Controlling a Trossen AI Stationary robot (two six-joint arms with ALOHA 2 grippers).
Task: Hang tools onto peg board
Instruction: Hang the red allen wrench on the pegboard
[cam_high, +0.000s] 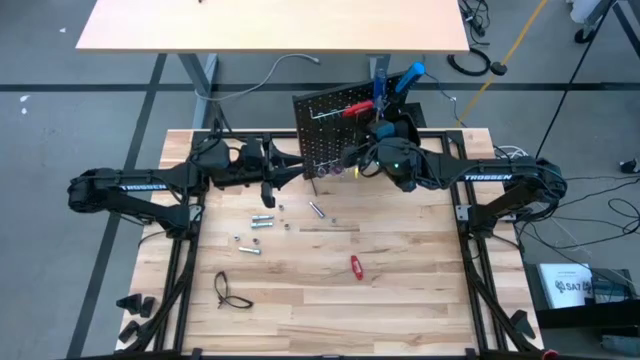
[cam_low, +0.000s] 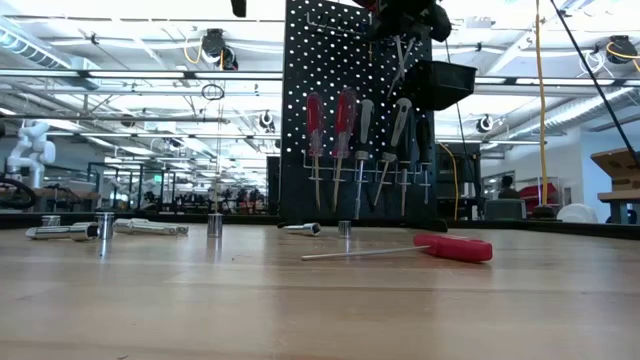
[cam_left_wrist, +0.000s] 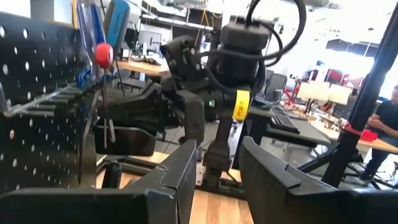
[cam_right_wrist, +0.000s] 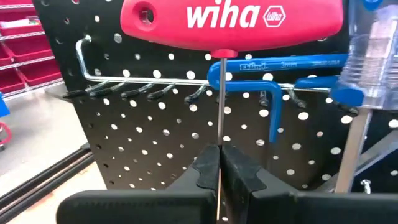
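R gripper (cam_right_wrist: 219, 163) jaws clamped on thin shaft of red T-handle key (cam_right_wrist: 231, 23), at black perforated peg board (cam_right_wrist: 155, 134); keep handle level w/ silver hook rail (cam_right_wrist: 155, 79). L gripper (cam_left_wrist: 214, 163) idle, jaws part open, empty

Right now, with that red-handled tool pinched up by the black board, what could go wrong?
The right gripper holds the red T-handle tool only by its thin shaft, so it might twist or slip. A blue key already hangs on the hook rail just behind it, so the two could snag or knock. A push could also rock the peg board.
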